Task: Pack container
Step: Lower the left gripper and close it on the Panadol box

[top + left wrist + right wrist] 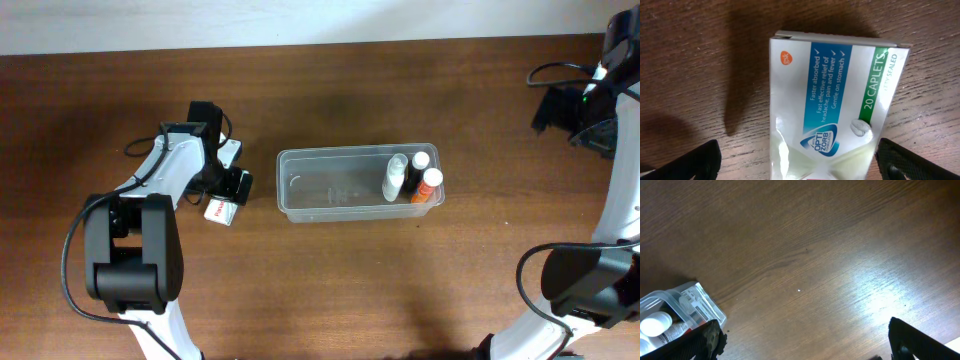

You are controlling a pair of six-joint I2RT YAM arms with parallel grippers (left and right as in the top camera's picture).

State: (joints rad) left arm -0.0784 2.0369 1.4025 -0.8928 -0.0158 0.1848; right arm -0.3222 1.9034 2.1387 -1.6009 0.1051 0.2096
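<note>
Dark brown wood-grain table (330, 290) fills the overhead view, with a pale wall strip along the 12 o'clock edge.

1. Container (300, 185): clear rectangular plastic tub with rounded corners, resting on the table at the centre of the overhead view, long axis running from 9 to 3 o'clock. Its 9 o'clock half shows only bare floor.
2. Contents: three small bottles lie grouped at the 3 o'clock end of the tub. These are a clear bottle with a white cap (395, 178), a second white-capped bottle (421, 160) and an orange bottle (429, 184) with a white cap. The three lie close against one another.
3. Caplet box (825, 95): white carton with a blue and green panel, printed "20 CAPLETS". It lies flat on the table just outside the tub, at the tub's 9 o'clock side.
4. Left claw (797, 155): positioned over the carton, spread wide. In the left wrist view the two dark fingers (702, 162) sit at 7 and 5 o'clock, one on each side of the carton. A strip of table shows between the 7 o'clock finger and the carton. Contact at the 5 o'clock finger cannot be determined. The carton is not clamped.
5. Right claw (805, 335): located near the 2 o'clock corner of the overhead view, well apart from the tub. It is spread wide with only bare table between the fingers and holds nothing. The right wrist view shows one tub corner at 8 o'clock.
</note>
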